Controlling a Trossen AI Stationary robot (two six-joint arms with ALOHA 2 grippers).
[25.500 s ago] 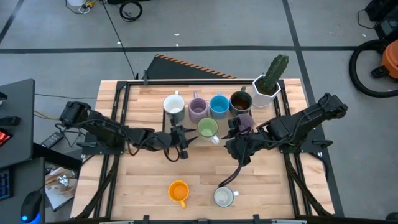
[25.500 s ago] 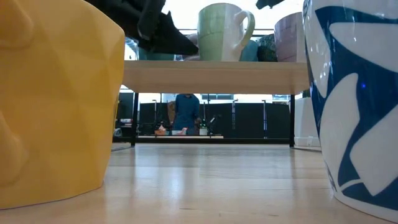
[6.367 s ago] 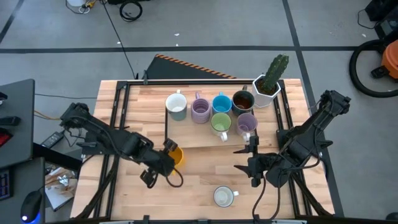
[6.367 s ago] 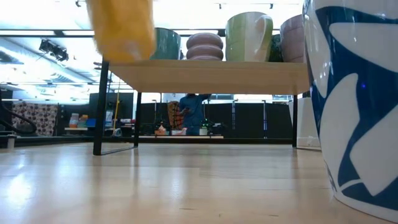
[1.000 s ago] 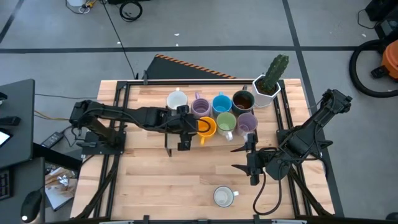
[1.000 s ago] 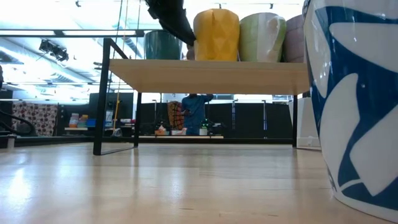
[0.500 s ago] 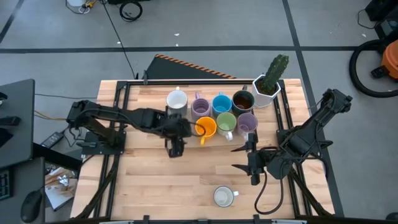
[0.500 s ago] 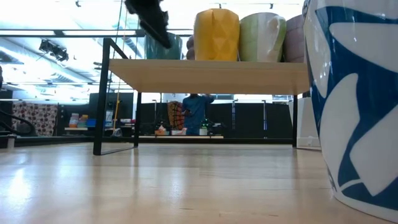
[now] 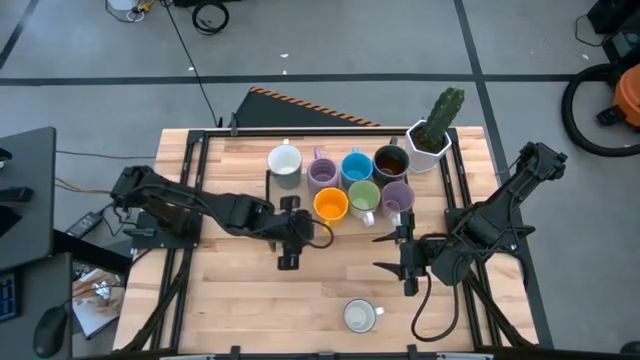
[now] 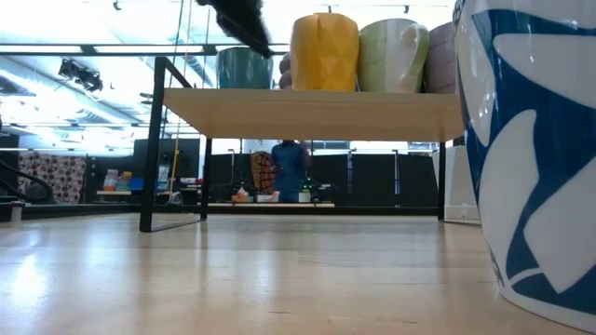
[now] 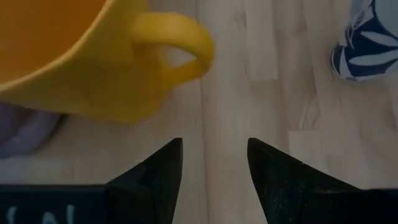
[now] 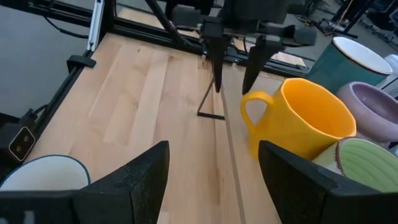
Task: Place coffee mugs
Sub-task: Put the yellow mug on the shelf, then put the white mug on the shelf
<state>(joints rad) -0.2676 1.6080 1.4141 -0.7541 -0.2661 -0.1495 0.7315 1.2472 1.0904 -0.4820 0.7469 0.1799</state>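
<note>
A: Mug positions? Nearest first.

B: White mug point(image 9: 360, 316) sits alone at the near edge of the desk point(image 9: 230, 310), well apart from the rest. It fills the right side of the low view, blue pattern on its wall.

A: Pincers?

B: Left pincer point(image 9: 288, 247) hangs over bare wood, fingers spread, gripping nothing. It's near the orange mug point(image 9: 330, 205), not touching; the mug's handle points toward the near edge of the desk. Right pincer point(image 9: 407, 257) is also spread and empty, over the desk's right half, just in front of the raised board.

A: And the rest of the mugs?

B: On the raised board point(image 9: 300, 222). Front row: orange mug, green mug point(image 9: 362, 197), then a purple mug point(image 9: 398, 198), close together. Back row: second white mug point(image 9: 285, 161), second purple mug point(image 9: 321, 174), blue mug point(image 9: 355, 167), brown mug point(image 9: 388, 161). All upright.

A: Anything else?

B: Cactus pot point(image 9: 430, 136) at the board's far right corner, just beside the brown mug. A person point(image 10: 289, 169) stands far back in the room.
</note>
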